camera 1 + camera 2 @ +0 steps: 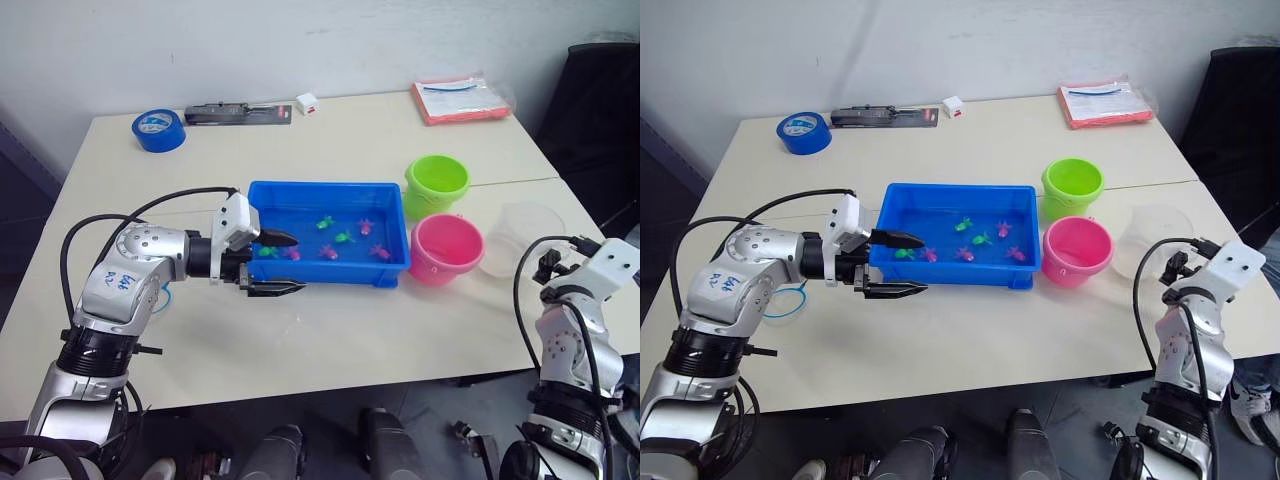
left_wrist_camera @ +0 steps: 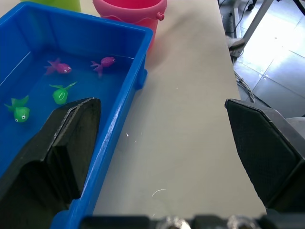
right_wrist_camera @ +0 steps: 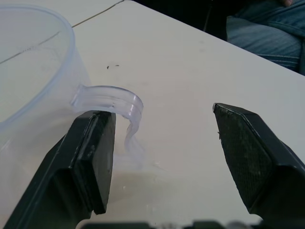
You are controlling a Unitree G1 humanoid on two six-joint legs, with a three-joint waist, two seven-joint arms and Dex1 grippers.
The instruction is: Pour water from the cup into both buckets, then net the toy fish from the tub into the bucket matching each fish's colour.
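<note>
The right gripper (image 3: 162, 157) has its jaws open beside the cup (image 3: 33, 86) handle, ready to grasp. The left gripper (image 1: 275, 264), jaws open and empty, straddles the tub (image 1: 330, 272) wall.

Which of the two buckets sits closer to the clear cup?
The pink bucket: it stands right beside the clear cup, while the lime green bucket sits behind it, farther up the table.

You can count the toy fish (image 1: 340, 238) from the head camera, though they're tiny. The left pincer (image 1: 277, 263) covers the tub (image 1: 330, 190) corner at 7 o'clock. In the right wrist shot the cup (image 3: 33, 86) gets cut off by the frame, so you only see part of its rim and handle.
</note>
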